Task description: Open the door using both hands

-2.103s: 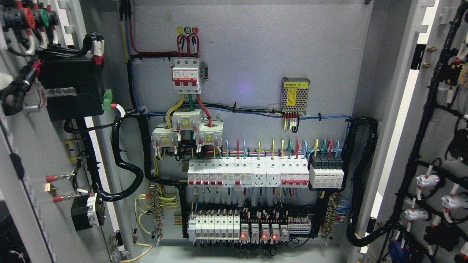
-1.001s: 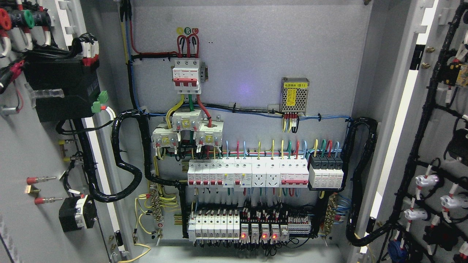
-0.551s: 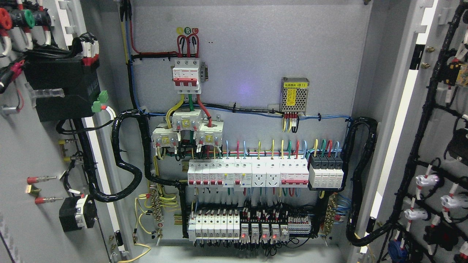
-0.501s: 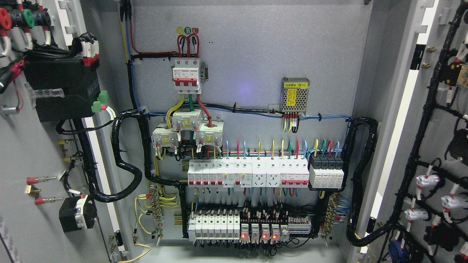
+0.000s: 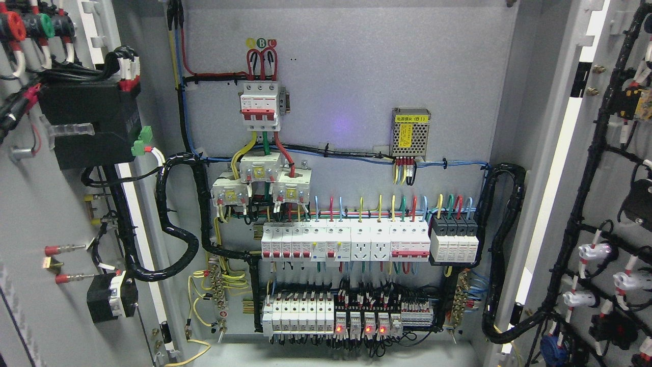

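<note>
both doors are seen swung wide: the left door [image 5: 30, 204] fills the left edge with its inner face and black wiring loom exposed, the right door [image 5: 611, 204] fills the right edge likewise. between them the back panel [image 5: 356, 76] with its breaker row [image 5: 346, 242] is fully uncovered. no robot hand is in view, so whether the fingers are apart, together or clamped on a door edge cannot be told. where either door lies relative to a hand cannot be fixed from this view. judged as the last stage of opening — little swing seems left. to finish well, each door should be eased outward evenly, with the cable bundles at the hinges [image 5: 178, 239] kept slack and not strained.
</note>
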### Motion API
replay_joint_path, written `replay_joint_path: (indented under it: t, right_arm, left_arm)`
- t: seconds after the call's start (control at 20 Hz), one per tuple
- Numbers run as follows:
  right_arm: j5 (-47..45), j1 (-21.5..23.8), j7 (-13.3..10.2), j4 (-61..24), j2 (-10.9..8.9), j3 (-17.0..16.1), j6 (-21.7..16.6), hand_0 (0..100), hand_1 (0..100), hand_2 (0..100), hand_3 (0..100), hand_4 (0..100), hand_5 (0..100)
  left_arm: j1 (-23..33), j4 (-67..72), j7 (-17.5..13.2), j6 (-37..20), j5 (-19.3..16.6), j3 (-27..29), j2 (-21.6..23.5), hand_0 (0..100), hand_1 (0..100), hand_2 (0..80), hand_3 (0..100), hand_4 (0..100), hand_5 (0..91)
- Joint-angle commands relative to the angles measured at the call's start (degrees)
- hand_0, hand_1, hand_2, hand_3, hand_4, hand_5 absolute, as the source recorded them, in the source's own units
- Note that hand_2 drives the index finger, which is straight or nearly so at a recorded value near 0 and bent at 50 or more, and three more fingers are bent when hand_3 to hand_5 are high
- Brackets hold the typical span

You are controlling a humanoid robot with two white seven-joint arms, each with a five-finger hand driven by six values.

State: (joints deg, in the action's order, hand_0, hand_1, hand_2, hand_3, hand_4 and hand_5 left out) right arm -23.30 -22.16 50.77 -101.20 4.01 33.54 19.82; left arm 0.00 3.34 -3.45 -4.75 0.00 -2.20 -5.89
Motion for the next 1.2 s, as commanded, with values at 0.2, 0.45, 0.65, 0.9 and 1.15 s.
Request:
replay_joint_path:
  t: [0.2, 0.45, 0.65, 0.9, 1.15]
  right_arm:
    - [0.2, 8.7, -0.9, -9.3, -10.69, -18.0, -0.7, 0, 0, 0, 0, 0, 0]
    - [0.7, 15.5, -1.3, -13.6, -14.63, -21.6, -7.3, 0, 0, 0, 0, 0, 0]
    - [0.6, 22.8, -1.5, -18.5, -15.52, -24.7, -11.9, 0, 0, 0, 0, 0, 0]
    - [0.7, 29.6, -3.8, -18.5, -19.03, -30.0, -25.6, 0, 0, 0, 0, 0, 0]
    - [0.4, 33.6, -5.8, -18.5, -21.15, -34.3, -37.5, 0, 0, 0, 0, 0, 0]
  left_arm:
    - [0.4, 0.0, 0.0, 0.0, -0.4, 0.0, 0.0, 0, 0, 0.0, 0, 0, 0.0]
    - [0.4, 0.0, 0.0, 0.0, -0.4, 0.0, 0.0, 0, 0, 0.0, 0, 0, 0.0]
    - [0.4, 0.0, 0.0, 0.0, -0.4, 0.0, 0.0, 0, 0, 0.0, 0, 0, 0.0]
    - [0.4, 0.0, 0.0, 0.0, -0.4, 0.0, 0.0, 0, 0, 0.0, 0, 0, 0.0]
    - [0.4, 0.0, 0.0, 0.0, -0.4, 0.0, 0.0, 0, 0, 0.0, 0, 0, 0.0]
